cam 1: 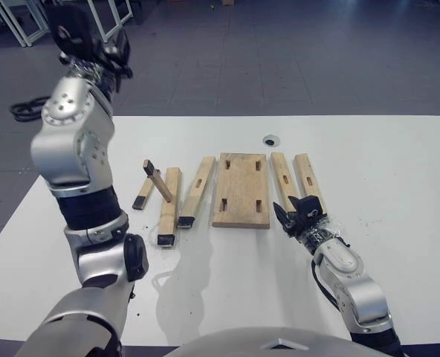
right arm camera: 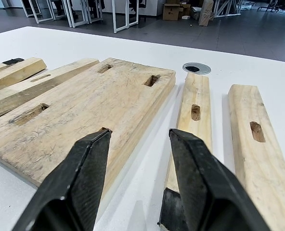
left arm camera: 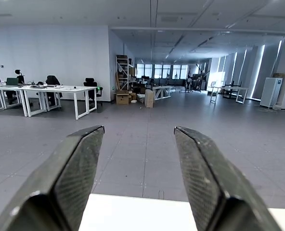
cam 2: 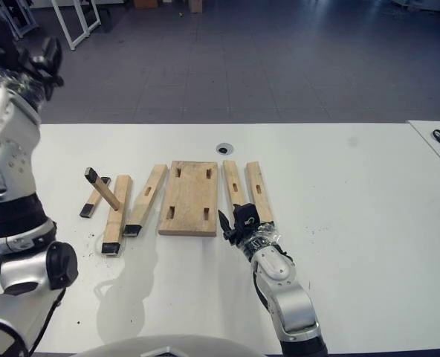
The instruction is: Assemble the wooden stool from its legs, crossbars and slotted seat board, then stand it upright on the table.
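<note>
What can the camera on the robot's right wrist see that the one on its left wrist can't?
Right wrist view: the slotted seat board lying flat, two legs side by side next to it, and a round hole in the table.
Left wrist view: a big room with desks and chairs, seen across the floor.
Both: the white table, grey floor behind it, and a gripper up close. One view has the right gripper and the other the left gripper, each with black fingers open and holding nothing.
</note>
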You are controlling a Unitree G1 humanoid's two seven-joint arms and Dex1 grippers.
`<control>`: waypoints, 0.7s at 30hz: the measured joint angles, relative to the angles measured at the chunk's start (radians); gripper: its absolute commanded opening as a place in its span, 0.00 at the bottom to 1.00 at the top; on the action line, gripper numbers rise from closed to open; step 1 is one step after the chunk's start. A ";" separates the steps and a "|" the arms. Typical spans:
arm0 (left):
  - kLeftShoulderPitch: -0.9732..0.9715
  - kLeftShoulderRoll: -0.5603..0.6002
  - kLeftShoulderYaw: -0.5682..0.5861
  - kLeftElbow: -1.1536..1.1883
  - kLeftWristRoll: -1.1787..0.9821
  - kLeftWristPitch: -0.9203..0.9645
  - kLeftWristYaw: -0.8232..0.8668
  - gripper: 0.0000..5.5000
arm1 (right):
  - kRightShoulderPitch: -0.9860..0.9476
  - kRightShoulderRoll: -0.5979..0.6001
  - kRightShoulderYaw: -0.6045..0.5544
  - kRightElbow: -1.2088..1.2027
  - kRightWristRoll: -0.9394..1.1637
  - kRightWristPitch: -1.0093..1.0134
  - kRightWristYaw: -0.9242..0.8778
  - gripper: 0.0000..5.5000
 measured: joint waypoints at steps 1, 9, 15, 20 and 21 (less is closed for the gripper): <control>0.066 -0.006 -0.020 0.056 0.012 -0.012 -0.010 0.49 | 0.001 0.002 0.000 0.000 0.000 0.000 0.000 0.40; 0.341 -0.109 -0.126 0.102 0.048 -0.135 -0.018 0.49 | 0.003 0.020 0.003 0.002 0.000 0.010 -0.011 0.40; 0.299 -0.046 -0.068 0.022 0.045 -0.025 -0.007 0.49 | 0.007 0.024 -0.001 0.002 0.000 0.014 -0.015 0.40; 0.150 -0.028 -0.023 -0.357 -0.046 0.162 0.008 0.57 | 0.025 0.021 -0.006 -0.002 0.000 0.015 -0.015 0.40; 0.201 -0.047 -0.021 -0.456 -0.073 0.214 0.008 0.60 | 0.030 0.020 -0.006 -0.004 0.000 0.015 -0.014 0.40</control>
